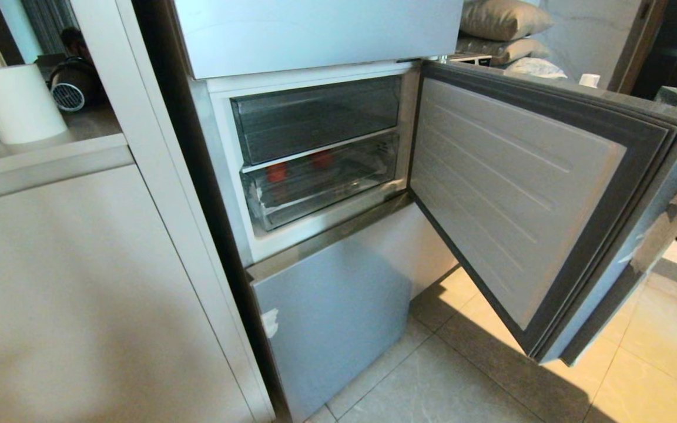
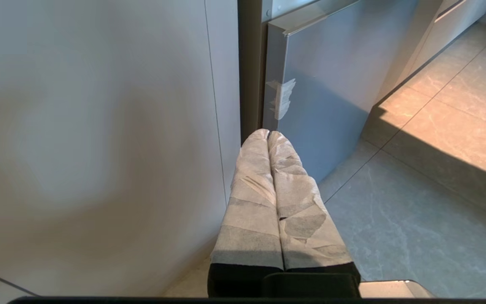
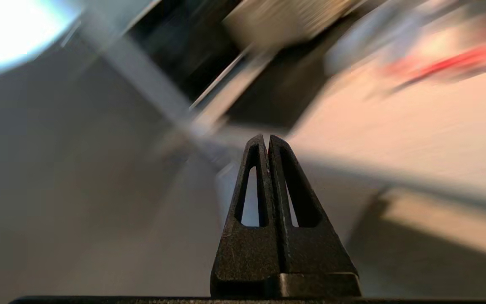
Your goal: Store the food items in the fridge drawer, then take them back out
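Standing open beside drawer (image 1: 321,182): door (image 1: 520,194).

1. Fridge drawer (image 1: 321,185) is seated inside the open fridge (image 1: 315,35), directly below a second clear bin (image 1: 315,117).
2. Two red food items are carried on the drawer floor: one (image 1: 276,172) at its left, the other (image 1: 322,159) right of it, further back, apart.
3. Fridge is stood on a tiled floor (image 1: 432,388).
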### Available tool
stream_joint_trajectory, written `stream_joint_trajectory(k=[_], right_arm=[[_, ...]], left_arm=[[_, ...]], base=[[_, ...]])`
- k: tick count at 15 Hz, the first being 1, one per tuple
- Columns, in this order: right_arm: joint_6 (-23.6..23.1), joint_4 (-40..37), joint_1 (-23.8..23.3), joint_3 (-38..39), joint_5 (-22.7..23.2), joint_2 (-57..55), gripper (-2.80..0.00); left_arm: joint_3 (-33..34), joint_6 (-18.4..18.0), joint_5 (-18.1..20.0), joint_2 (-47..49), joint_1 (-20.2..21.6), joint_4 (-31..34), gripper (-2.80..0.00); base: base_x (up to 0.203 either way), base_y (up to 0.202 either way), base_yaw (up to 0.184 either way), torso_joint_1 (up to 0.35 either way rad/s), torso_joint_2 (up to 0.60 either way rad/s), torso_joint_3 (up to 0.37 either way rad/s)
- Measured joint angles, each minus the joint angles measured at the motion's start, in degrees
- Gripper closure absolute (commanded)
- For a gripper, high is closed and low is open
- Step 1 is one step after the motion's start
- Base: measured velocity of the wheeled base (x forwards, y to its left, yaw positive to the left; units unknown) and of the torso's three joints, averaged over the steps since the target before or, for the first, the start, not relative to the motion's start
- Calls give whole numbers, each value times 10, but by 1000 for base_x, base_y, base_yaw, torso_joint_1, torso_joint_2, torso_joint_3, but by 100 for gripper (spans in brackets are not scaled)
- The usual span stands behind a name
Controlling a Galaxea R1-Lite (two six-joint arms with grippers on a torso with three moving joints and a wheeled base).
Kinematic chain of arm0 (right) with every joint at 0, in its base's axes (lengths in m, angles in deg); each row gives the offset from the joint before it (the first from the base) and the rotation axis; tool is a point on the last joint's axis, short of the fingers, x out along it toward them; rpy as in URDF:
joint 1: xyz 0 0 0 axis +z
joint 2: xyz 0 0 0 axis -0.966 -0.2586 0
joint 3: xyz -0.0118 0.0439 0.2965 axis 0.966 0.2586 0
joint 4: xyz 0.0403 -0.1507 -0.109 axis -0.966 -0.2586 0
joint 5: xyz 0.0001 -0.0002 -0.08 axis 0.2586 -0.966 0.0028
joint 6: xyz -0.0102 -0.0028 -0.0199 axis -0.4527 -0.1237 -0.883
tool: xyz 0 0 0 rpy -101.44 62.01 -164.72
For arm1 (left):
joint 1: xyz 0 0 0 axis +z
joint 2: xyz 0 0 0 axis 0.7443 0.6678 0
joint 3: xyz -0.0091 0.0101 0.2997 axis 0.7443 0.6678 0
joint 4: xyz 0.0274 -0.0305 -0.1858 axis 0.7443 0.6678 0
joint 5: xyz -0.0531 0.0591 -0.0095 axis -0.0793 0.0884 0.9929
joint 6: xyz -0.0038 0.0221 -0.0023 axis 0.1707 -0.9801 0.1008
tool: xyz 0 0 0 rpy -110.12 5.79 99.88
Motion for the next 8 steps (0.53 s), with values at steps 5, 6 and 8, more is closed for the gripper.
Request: stream_joint_trajectory(k=[5,6,8], right_arm=[[-6,3,185,-6,-56,-1,0],[-9,2,213,-10,-68,-2,0],[-23,2,280,-31,-98,-11,0]], left_arm=[[0,0,0,0,0,0,0],[0,0,0,0,0,0,0],[0,0,0,0,0,0,0]], base=[[0,0,0,0,0,0],[0,0,0,0,0,0],[0,0,0,0,0,0]])
